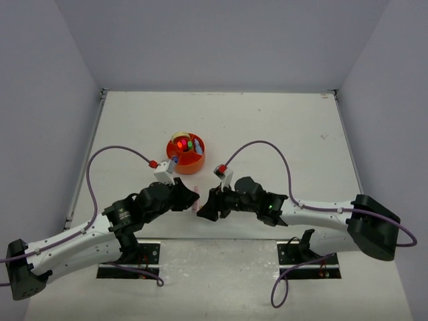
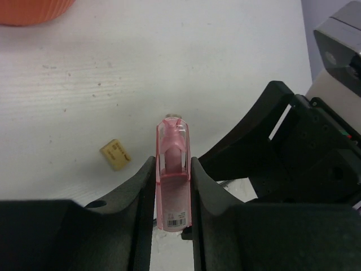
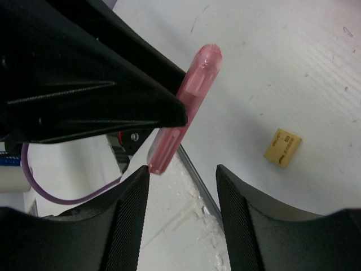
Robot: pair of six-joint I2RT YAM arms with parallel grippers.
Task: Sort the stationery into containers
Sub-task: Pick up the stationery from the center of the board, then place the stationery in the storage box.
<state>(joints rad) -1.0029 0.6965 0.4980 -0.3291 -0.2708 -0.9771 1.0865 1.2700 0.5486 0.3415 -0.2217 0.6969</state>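
Note:
My left gripper (image 2: 172, 165) is shut on a translucent pink capsule-shaped piece (image 2: 172, 186), held above the table near its front edge. In the top view the left gripper (image 1: 193, 199) meets my right gripper (image 1: 204, 211) tip to tip. The right gripper (image 3: 183, 175) is open and empty, its jaws just below the pink piece's (image 3: 189, 101) lower end. A small tan block (image 2: 115, 154) lies on the table beside them and also shows in the right wrist view (image 3: 282, 147). The round orange organiser (image 1: 185, 152) stands behind, with several coloured items inside.
The organiser's rim (image 2: 34, 10) shows at the top left of the left wrist view. The right arm's black body (image 2: 293, 152) fills that view's right side. The table's front edge (image 3: 197, 180) runs just under the right gripper.

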